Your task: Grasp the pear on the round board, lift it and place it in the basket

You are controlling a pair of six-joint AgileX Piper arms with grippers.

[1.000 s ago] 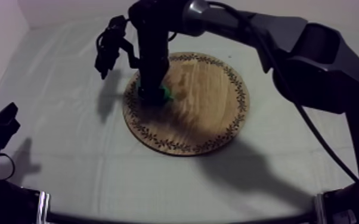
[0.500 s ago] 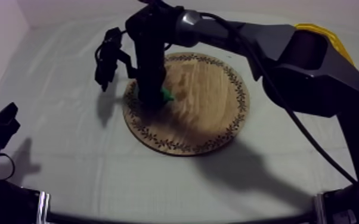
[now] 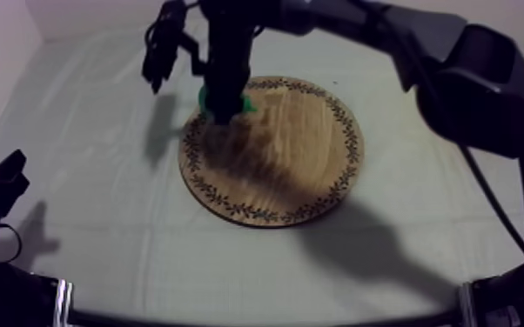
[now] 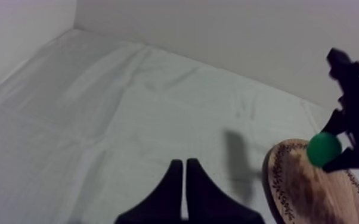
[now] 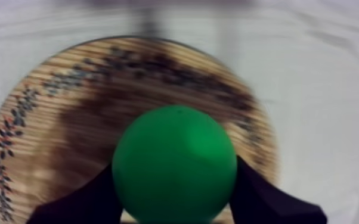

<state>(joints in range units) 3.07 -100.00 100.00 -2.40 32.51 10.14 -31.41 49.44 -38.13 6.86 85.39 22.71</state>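
The pear (image 5: 175, 164) is pinched between the black fingers (image 5: 265, 199) of the right gripper (image 3: 223, 111) and is held over the wooden board (image 3: 300, 174), above its patterned rim on the side towards the left arm; a dark shadow is cast on the wood beneath it. The left gripper (image 4: 183, 179) is seen low at its own side of the table (image 3: 100, 226), well apart from the board, its fingers pressed together into a narrow wedge with nothing between them
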